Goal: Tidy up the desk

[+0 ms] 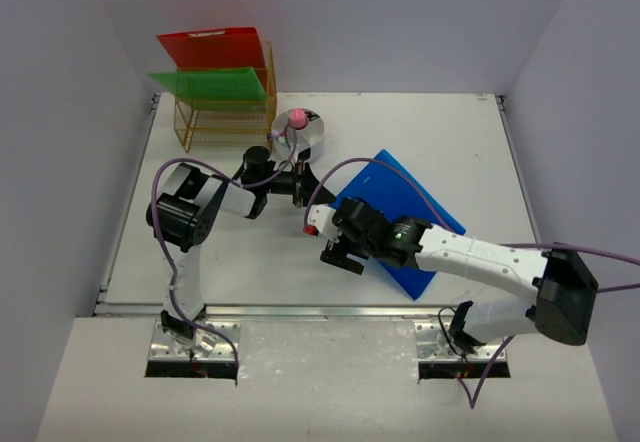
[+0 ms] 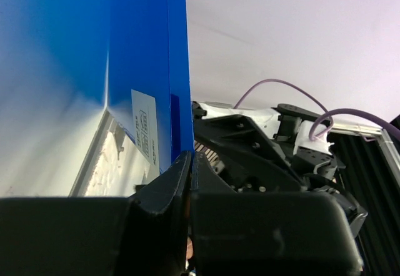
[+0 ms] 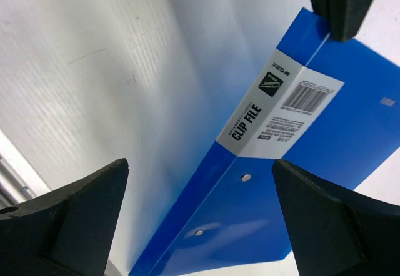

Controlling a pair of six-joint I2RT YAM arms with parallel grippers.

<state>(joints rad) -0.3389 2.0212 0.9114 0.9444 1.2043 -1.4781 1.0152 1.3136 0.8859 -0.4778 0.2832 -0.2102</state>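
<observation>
The white desk (image 1: pixel 200 262) carries a blue clip file (image 1: pixel 420 212) right of centre. My left gripper (image 1: pixel 303 190) reaches right and is shut on the file's spine edge (image 2: pixel 178 70), which is pinched between the jaws (image 2: pixel 190 158). My right gripper (image 1: pixel 340 252) hovers over the file's near-left part. In the right wrist view it is open (image 3: pixel 200 163), its fingers standing either side of the file's spine (image 3: pixel 250 182) without touching it. The white "CLIP FILE" label (image 3: pixel 275 101) shows there, with a left finger (image 3: pixel 344 4) at the file's far end.
A gold wire rack (image 1: pixel 225 117) at the back left holds a red folder (image 1: pixel 212 47) and a green folder (image 1: pixel 212 84). A round silver dish (image 1: pixel 312 130) with a pink ball (image 1: pixel 297 118) stands beside it. A metal rail (image 1: pixel 300 312) runs along the near edge. Pale walls enclose the desk.
</observation>
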